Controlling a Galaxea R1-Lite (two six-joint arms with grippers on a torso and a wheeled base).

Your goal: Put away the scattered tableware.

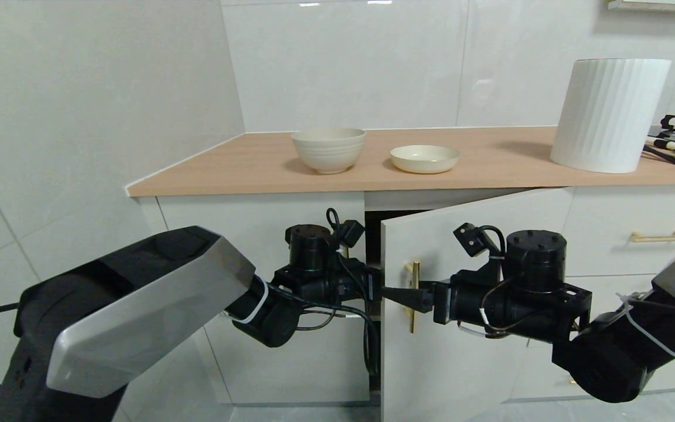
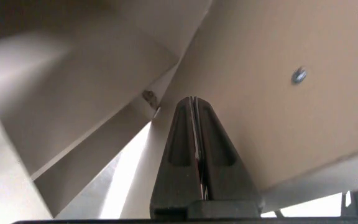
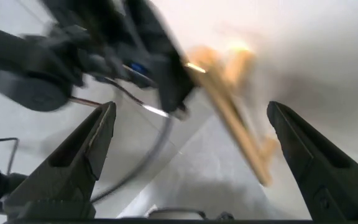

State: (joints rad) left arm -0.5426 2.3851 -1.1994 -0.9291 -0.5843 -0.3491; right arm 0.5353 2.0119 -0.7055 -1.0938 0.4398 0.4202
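Closest, low by the cupboard [image 1: 267,246], the left gripper [image 2: 191,102], fingers [image 2: 179,143] pressed together, pokes into the dark gap behind the partly open door [image 1: 478,234], and the right gripper [image 3: 191,109] spreads its fingers [image 3: 86,149] wide around the gold handle [image 1: 412,319]. Up on the counter [image 1: 507,158], the bowl [image 1: 329,149] and small dish [image 1: 424,159] sit near each other, not touching, with bare wood between them and the tall white pot [image 1: 610,114].

Head camera: looks forward and down, mid-range, over counter [image 1: 255,167] and cabinet door [image 1: 460,363]. Left wrist camera: close-up in door gap. Right wrist camera: close-up on handle [image 3: 229,115]. All share the door.
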